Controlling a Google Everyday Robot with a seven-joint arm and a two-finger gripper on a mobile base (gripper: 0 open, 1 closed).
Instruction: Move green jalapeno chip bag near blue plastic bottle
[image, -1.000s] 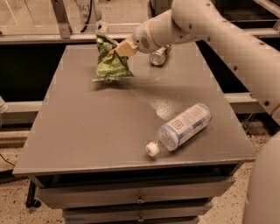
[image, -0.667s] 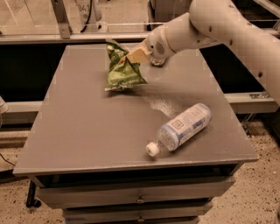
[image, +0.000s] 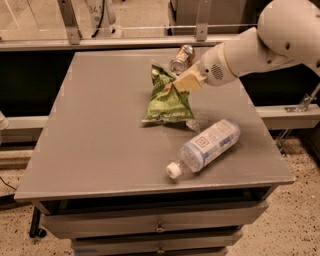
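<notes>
The green jalapeno chip bag (image: 166, 97) hangs over the middle of the grey table (image: 100, 140), its lower edge close to the tabletop. My gripper (image: 179, 82) is shut on the bag's upper right edge and comes in from the right on a white arm. The blue plastic bottle (image: 206, 146) lies on its side just to the bag's lower right, white cap pointing to the front left. A small gap separates bag and bottle.
A small metallic can (image: 181, 58) lies at the back of the table, just behind the bag and my gripper. The table stands on drawers. A rail with posts runs along the back edge.
My gripper has carried the chip bag from the table's back left toward the front right, down close to the bottle. The bottle and can have not moved.
</notes>
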